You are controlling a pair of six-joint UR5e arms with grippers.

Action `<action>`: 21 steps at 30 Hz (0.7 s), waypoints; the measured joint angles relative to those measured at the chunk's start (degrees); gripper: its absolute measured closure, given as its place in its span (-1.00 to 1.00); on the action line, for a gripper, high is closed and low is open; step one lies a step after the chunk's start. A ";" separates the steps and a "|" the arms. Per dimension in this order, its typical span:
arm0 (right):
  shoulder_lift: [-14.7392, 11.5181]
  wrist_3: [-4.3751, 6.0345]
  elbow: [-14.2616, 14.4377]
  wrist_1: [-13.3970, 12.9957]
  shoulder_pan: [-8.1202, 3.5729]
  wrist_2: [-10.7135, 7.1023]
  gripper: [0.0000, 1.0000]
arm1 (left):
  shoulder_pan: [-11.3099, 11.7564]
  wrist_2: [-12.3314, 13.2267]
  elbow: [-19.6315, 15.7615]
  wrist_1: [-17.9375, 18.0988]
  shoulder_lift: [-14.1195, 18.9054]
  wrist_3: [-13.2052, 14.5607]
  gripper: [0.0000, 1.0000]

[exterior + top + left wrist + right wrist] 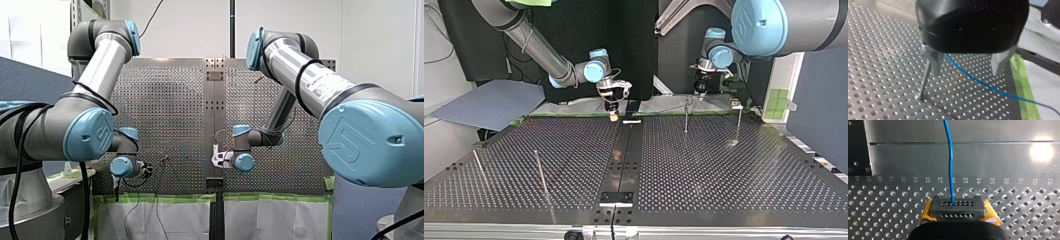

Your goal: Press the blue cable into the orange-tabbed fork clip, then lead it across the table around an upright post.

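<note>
The thin blue cable (949, 157) comes up from between the black, yellow-padded fingers of my right gripper (958, 207), which is shut on it just above the perforated plate. In the top view this gripper (613, 116) hangs low over the far edge near the table's middle. My left gripper (966, 67) is open, its metal fingertips (934, 65) wide apart, and the blue cable (978, 81) runs slack below and between them. A thin upright post (924, 80) stands right beside one fingertip. I cannot make out an orange-tabbed clip in any view.
In the top view two upright posts (686, 117) (739, 122) stand at the far right, and two more (541, 172) (479, 167) lean at the near left. A small white piece (631, 121) lies beside my right gripper. Green tape (1026, 100) lines the table's edge.
</note>
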 joint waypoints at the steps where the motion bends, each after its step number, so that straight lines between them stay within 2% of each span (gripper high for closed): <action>1: 0.00 -0.01 0.00 0.00 0.00 -0.01 1.00 | 0.00 0.04 -0.53 0.32 0.46 0.01 -1.00; 5: 0.01 -0.02 0.00 0.01 0.00 -0.01 1.00 | -0.35 0.46 -2.32 0.81 2.51 0.13 -1.00; 10: 0.02 -0.02 -0.01 0.07 0.00 -0.01 1.00 | -0.79 1.27 -2.90 0.76 4.87 0.73 -1.00; 21: 0.02 -0.02 0.02 0.61 -0.04 -0.02 1.00 | -2.28 1.48 -3.00 -1.43 5.39 3.25 -1.00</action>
